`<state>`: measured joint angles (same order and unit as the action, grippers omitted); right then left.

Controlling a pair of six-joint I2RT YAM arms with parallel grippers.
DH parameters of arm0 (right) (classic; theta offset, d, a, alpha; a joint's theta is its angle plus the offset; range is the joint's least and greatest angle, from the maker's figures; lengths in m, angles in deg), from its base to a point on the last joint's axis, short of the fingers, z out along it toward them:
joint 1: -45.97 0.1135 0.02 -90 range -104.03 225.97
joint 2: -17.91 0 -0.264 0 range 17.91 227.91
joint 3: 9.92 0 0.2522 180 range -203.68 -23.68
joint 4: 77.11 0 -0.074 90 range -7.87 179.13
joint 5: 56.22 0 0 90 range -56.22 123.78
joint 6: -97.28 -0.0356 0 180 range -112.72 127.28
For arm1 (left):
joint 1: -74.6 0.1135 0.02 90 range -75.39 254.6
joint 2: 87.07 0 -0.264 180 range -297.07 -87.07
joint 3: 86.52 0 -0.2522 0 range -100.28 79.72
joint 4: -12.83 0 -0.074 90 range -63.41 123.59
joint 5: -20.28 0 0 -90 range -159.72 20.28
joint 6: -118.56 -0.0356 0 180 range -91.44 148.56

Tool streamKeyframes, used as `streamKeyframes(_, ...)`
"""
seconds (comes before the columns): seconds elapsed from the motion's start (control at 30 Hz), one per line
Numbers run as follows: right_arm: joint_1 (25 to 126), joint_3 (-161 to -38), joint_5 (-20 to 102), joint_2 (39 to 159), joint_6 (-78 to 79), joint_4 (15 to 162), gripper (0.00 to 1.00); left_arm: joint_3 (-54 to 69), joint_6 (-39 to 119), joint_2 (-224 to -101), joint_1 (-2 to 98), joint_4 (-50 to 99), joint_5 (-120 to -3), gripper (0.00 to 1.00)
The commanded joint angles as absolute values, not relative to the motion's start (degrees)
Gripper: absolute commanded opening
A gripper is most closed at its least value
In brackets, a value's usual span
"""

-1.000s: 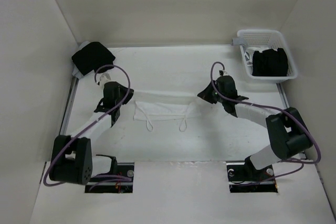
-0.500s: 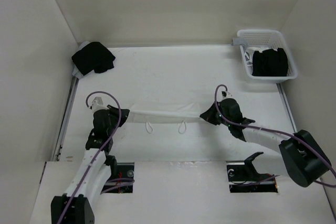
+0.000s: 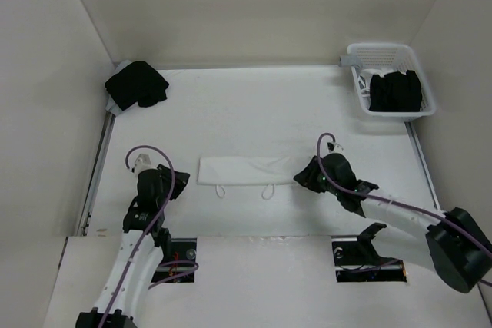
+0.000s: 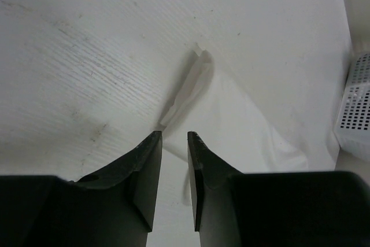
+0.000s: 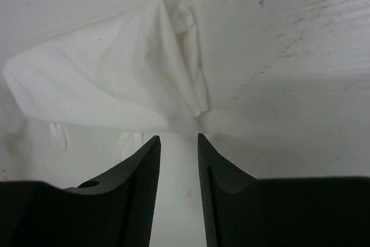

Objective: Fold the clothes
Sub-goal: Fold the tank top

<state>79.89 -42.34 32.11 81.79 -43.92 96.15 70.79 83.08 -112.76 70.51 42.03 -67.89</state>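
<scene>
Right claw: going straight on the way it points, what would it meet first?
Probably the folded end of the white camisole, just ahead of the right claw; height above it is unclear.

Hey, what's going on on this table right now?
Two robot arms are folding a white camisole. It lies as a narrow band mid-table, strap loops toward the near edge. The left gripper and right gripper sit at its two ends, both open and holding nothing. A black pile lies in the far left corner, and more black clothes sit in a white basket at far right.
</scene>
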Motion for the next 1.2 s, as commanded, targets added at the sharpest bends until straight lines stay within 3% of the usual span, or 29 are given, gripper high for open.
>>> streamKeyframes(0.0,83.01,-47.4,26.15,74.53,-42.55,88.79,0.38,64.79,83.75,-115.09,67.98,38.91,-69.54,0.23)
streamKeyframes(0.07,84.33,-49.16,25.61,72.84,-41.85,88.42,0.36,63.11,84.45,-119.73,64.04,33.82,-70.94,0.23)
streamKeyframes(0.17,84.51,-52.94,27.88,76.78,-39.66,91.49,0.13,60.74,86.12,-129.3,55.52,24.51,-75.59,0.23)
streamKeyframes(0.27,83.99,-56.46,30.26,84.24,-38.16,97.28,0.06,58.63,86.39,-139.68,48.3,16.15,-80.17,0.24)
streamKeyframes(0.47,79.16,-58.41,35.54,98.75,-39.38,108.01,0.03,59.93,87.01,-153.15,48.54,4.28,-81.24,0.24)
streamKeyframes(0.8,72.65,-51.37,35.1,103.6,-42.81,115.4,0.03,67.85,85.95,-155.36,57.42,-1.98,-77.54,0.24)
streamKeyframes(0.93,71.77,-50.5,34.93,101.33,-43.08,115.67,0.11,68.03,84.9,-154.92,58.74,-1.89,-76.93,0.24)
streamKeyframes(1.03,72.03,-47.95,34.58,94.93,-42.9,115.15,0.28,67.68,84.99,-151.59,58.74,-1.19,-75.35,0.24)
streamKeyframes(1.17,72.03,-44.7,34.31,90.95,-43.43,111.99,0.43,66.19,84.72,-145.79,57.25,3.37,-75.69,0.25)
